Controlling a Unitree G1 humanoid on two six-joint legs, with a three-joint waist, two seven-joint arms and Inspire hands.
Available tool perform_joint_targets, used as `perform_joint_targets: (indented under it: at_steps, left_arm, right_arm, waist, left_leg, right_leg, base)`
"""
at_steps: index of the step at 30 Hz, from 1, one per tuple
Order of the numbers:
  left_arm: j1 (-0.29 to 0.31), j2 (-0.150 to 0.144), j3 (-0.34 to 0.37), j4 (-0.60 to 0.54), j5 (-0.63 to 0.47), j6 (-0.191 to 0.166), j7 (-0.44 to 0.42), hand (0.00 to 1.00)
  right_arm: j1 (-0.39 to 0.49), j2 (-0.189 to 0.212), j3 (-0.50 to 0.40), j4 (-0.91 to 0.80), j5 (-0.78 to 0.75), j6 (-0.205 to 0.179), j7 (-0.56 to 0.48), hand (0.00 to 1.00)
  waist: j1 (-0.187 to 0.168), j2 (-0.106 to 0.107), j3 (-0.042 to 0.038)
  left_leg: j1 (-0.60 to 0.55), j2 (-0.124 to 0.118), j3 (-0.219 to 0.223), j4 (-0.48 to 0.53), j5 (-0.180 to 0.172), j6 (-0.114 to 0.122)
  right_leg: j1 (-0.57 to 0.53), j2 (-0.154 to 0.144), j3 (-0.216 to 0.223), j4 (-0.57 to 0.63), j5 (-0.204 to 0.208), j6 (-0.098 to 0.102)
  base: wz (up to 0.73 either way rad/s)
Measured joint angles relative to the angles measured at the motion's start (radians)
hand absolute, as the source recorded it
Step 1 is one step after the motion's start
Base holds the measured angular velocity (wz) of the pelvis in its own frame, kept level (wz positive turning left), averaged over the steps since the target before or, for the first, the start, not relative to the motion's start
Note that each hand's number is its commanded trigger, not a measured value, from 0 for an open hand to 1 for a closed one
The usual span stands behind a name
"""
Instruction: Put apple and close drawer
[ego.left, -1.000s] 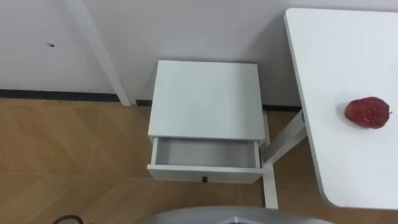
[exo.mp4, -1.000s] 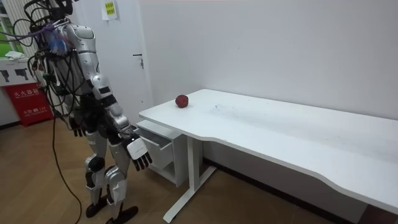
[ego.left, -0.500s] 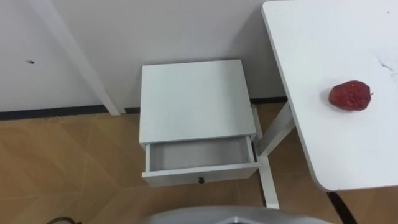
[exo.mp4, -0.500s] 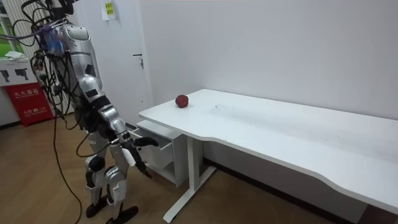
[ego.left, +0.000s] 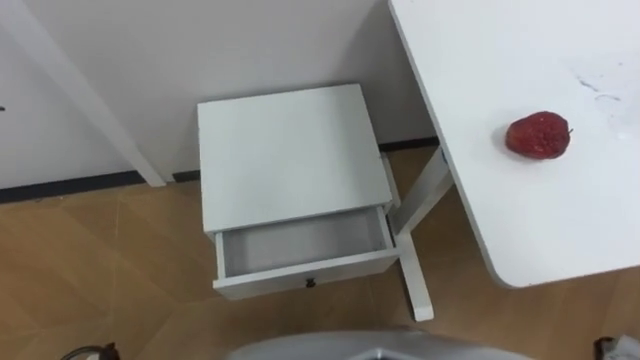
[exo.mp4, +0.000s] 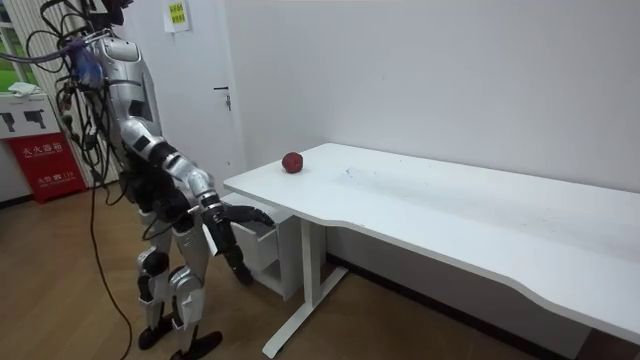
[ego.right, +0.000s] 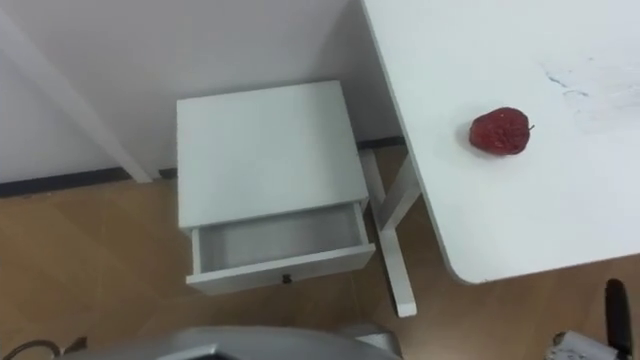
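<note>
My head camera has swung, so the table (ego.left: 520, 210) and the nightstand (ego.left: 285, 150) sit further left in my eye views, though neither has moved. The drawer (ego.left: 310, 272) is pulled out. In the room view, the right hand (exo.mp4: 238, 214) has lifted from thigh level towards the table edge, fingers spread loose, holding nothing. The apple (ego.left: 537, 135) rests on the tabletop near the wall, untouched.
</note>
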Motion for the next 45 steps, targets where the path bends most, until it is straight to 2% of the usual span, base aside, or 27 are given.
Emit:
perform_joint_targets:
  at_steps: [4,6,9,13,15,18,22,24,27,29,33,35,42,45]
  left_arm:
    - [0.005,0.000,0.000,-0.002,0.000,0.000,-0.003,0.00]
    - [0.018,-0.002,0.000,-0.012,0.000,0.000,-0.003,0.00]
    - [0.033,-0.004,-0.005,-0.036,0.001,-0.004,-0.003,0.00]
    - [0.033,-0.007,-0.007,-0.034,-0.002,-0.013,-0.003,0.00]
    - [0.031,-0.007,-0.014,-0.034,0.003,-0.014,-0.002,0.00]
    - [0.029,-0.008,-0.035,-0.034,-0.002,-0.018,-0.001,0.00]
    - [0.020,-0.008,-0.069,-0.033,0.009,-0.019,-0.002,0.00]
    - [0.017,-0.008,-0.072,-0.022,0.012,-0.024,-0.002,0.00]
    - [0.015,-0.006,-0.124,0.002,0.011,-0.023,-0.001,0.00]
    - [0.015,-0.006,-0.146,0.013,0.011,-0.023,-0.002,0.00]
    - [0.016,-0.005,-0.144,0.040,0.011,-0.025,-0.009,0.00]
    - [0.021,-0.004,-0.143,0.041,0.011,-0.024,-0.026,0.00]
    - [0.025,-0.004,-0.144,0.038,0.011,-0.022,-0.044,0.00]
    - [0.018,-0.004,-0.144,0.037,0.012,-0.022,-0.054,0.00]
  right_arm:
    - [-0.003,0.000,0.001,-0.162,-0.047,-0.029,-0.104,0.00]
    - [-0.004,-0.005,0.000,-0.250,-0.110,-0.057,-0.158,0.00]
    - [-0.011,-0.014,-0.001,-0.323,-0.179,-0.071,-0.211,0.00]
    - [-0.011,-0.023,0.013,-0.480,-0.366,-0.074,-0.311,0.00]
    - [-0.014,-0.036,0.025,-0.532,-0.529,-0.082,-0.359,0.00]
    - [-0.004,-0.038,0.063,-0.598,-0.707,-0.086,-0.386,0.00]
    - [-0.004,-0.039,0.139,-0.682,-0.864,-0.085,-0.385,0.00]
    - [-0.002,-0.039,0.187,-0.711,-0.967,-0.084,-0.371,0.00]
    - [0.005,-0.052,0.259,-0.727,-1.089,-0.083,-0.328,0.00]
    - [0.009,-0.058,0.297,-0.727,-1.120,-0.082,-0.287,0.00]
    - [0.030,-0.065,0.338,-0.727,-1.199,-0.077,-0.183,0.00]
    - [0.029,-0.077,0.370,-0.723,-1.230,-0.065,-0.113,0.00]
    - [0.029,-0.085,0.440,-0.624,-1.230,-0.034,0.036,0.00]
    - [0.029,-0.085,0.462,-0.576,-1.231,-0.028,0.113,0.00]
  waist:
    - [-0.001,0.005,-0.0010]
    - [-0.002,0.005,-0.0006]
    - [-0.004,0.007,-0.0008]
    - [0.005,0.011,-0.0028]
    - [0.018,0.010,-0.0022]
    - [0.027,0.005,0.0001]
    - [0.033,0.001,0.0026]
    - [0.041,0.002,0.0018]
    - [0.059,0.003,0.0034]
    - [0.066,0.006,0.0053]
    - [0.085,0.011,0.0086]
    - [0.086,0.006,0.0117]
    - [0.097,-0.018,0.0073]
    - [0.103,-0.032,0.0084]
  left_leg:
    - [-0.027,-0.001,-0.001,0.007,0.003,0.005]
    - [-0.028,0.000,-0.004,0.010,0.004,0.006]
    - [-0.034,0.000,-0.004,0.010,0.004,0.006]
    - [-0.041,0.000,-0.001,0.008,0.005,0.007]
    - [-0.042,0.000,-0.001,0.005,0.005,0.007]
    - [-0.041,0.000,-0.001,0.004,0.005,0.007]
    - [-0.041,0.000,-0.001,0.005,0.005,0.007]
    - [-0.041,0.002,0.001,0.007,0.005,0.007]
    - [-0.041,0.003,0.001,0.008,0.005,0.007]
    - [-0.040,0.003,-0.001,0.008,0.005,0.007]
    - [-0.033,0.005,-0.001,0.009,0.005,0.007]
    - [-0.025,0.006,-0.001,0.008,0.005,0.007]
    - [-0.009,0.010,0.001,0.008,0.005,0.007]
    - [-0.010,0.014,0.002,0.008,0.005,0.007]
  right_leg:
    - [-0.030,0.000,0.001,0.010,0.000,0.000]
    - [-0.031,0.000,-0.004,0.006,0.000,0.000]
    - [-0.031,0.000,-0.010,-0.008,0.000,0.001]
    - [-0.043,0.001,-0.009,-0.003,0.002,0.001]
    - [-0.046,0.001,-0.010,0.009,0.002,0.000]
    - [-0.046,0.001,-0.009,0.009,0.002,0.000]
    - [-0.047,0.001,-0.009,0.008,0.002,0.000]
    - [-0.047,0.002,-0.008,0.009,0.004,-0.002]
    - [-0.045,0.003,-0.008,0.009,0.007,-0.002]
    - [-0.043,0.003,-0.010,0.009,0.009,-0.002]
    - [-0.037,0.001,-0.016,0.007,0.010,-0.003]
    - [-0.028,-0.001,-0.010,-0.012,0.009,-0.003]
    - [-0.008,0.003,-0.012,-0.013,0.011,-0.006]
    - [-0.008,0.003,-0.012,-0.014,0.011,-0.006]
  base:
    - [0.02]
    - [0.08]
    - [0.08]
    - [0.00]
    - [-0.06]
    - [-0.04]
    - [0.00]
    - [0.00]
    - [0.02]
    - [0.03]
    - [0.01]
    - [0.00]
    - [-0.01]
    - [-0.01]
